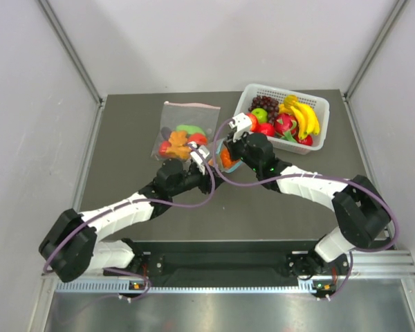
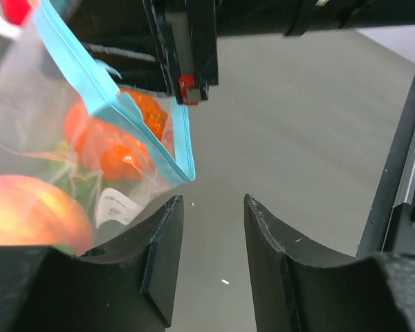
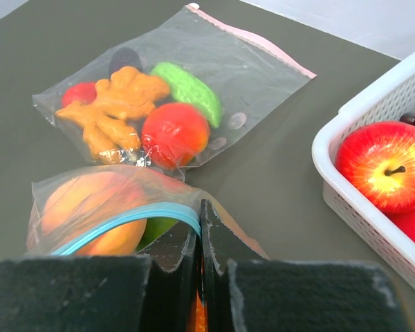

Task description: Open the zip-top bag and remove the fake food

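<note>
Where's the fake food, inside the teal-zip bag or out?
Inside: the fake food shows through the zip-top bag, orange and peach pieces behind its clear wall.

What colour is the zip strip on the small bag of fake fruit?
Teal-blue; the zip strip shows best in the left wrist view.

Left fingers (image 2: 159, 263) apart, right fingers (image 3: 218, 252) together

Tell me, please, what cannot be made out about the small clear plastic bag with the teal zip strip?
Top view: small clear teal-zipped plastic bag mostly hidden under the right arm.
Left wrist view: its zip runs off the top-left edge; sealed or open, unclear.
Right wrist view: shut right gripper covers its pinch point on the bag.
</note>
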You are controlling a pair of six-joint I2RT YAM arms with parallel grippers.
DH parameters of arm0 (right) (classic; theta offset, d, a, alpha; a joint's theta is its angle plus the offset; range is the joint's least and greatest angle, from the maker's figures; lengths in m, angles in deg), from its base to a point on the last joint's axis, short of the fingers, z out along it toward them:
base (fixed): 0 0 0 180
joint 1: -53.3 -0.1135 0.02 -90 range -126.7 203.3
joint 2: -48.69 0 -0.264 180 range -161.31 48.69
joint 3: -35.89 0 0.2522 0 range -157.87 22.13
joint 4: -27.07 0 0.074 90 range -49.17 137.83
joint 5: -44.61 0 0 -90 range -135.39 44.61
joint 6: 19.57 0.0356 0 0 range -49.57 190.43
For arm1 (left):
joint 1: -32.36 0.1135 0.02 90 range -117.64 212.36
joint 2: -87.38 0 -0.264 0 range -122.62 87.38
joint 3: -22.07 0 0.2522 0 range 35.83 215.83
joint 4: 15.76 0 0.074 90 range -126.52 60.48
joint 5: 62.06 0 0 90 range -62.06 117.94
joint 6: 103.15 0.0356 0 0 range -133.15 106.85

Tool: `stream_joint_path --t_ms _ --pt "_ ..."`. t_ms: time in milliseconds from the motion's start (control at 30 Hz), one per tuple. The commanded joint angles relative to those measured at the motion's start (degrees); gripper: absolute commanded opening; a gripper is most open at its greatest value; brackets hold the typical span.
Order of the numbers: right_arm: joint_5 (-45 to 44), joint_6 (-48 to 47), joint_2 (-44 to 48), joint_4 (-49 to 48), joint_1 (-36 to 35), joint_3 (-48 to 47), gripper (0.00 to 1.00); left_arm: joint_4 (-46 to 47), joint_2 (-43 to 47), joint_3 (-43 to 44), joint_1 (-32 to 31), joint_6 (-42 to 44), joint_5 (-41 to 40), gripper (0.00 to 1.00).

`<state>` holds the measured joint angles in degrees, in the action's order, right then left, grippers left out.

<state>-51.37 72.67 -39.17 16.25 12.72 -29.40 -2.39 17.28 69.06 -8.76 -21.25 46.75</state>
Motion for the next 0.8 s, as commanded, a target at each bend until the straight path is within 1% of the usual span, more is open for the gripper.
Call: stream_joint_path --t_ms 0,67,200,367,400,467,533,567,600,667,767 --pt "-1.4 1.7 0.8 -2.3 0.8 -3.0 0.00 6.4 -1.2 1.2 -1.4 -2.3 -4.0 0.45" --pt "-1.0 1.7 1.3 -2.4 0.7 -2.6 0.00 7.9 -2.1 0.9 -1.9 -2.8 -7.5 0.46" --pt "-0.6 1.7 2.2 -2.7 0.5 -1.4 0.00 11.8 -4.7 0.5 -1.9 -4.8 -9.8 0.47" --pt "-0.5 1.7 3.4 -3.5 0.2 0.3 0.00 9.8 -9.1 4.0 -2.4 -4.6 -15.4 0.47" --pt "-0.4 1.7 4.0 -3.6 0.1 1.0 0.00 9.4 -9.5 4.2 -2.5 -4.5 -17.3 0.47" --pt "-0.1 1.6 4.5 -3.9 0.1 1.7 0.00 9.3 -10.2 4.5 -3.0 -4.3 -18.3 0.46" --pt "0.2 1.5 5.2 -3.9 0.0 2.5 0.00 9.9 -10.2 4.3 -3.4 -4.4 -22.2 0.45" --pt "0.3 1.3 5.7 -4.0 -0.2 2.7 0.00 10.3 -10.1 3.9 -3.6 -4.5 -22.6 0.45" --pt "0.2 1.2 5.8 -4.0 -0.2 3.2 0.00 11.1 -9.9 3.6 -3.8 -4.9 -22.7 0.47" --pt "0.1 1.2 5.9 -4.2 -0.4 3.5 0.00 12.8 -9.6 3.1 -4.1 -5.4 -22.3 0.53" --pt "-0.3 1.1 5.9 -4.2 -0.4 3.9 0.00 14.0 -10.1 3.2 -4.8 -6.0 -22.8 0.54"
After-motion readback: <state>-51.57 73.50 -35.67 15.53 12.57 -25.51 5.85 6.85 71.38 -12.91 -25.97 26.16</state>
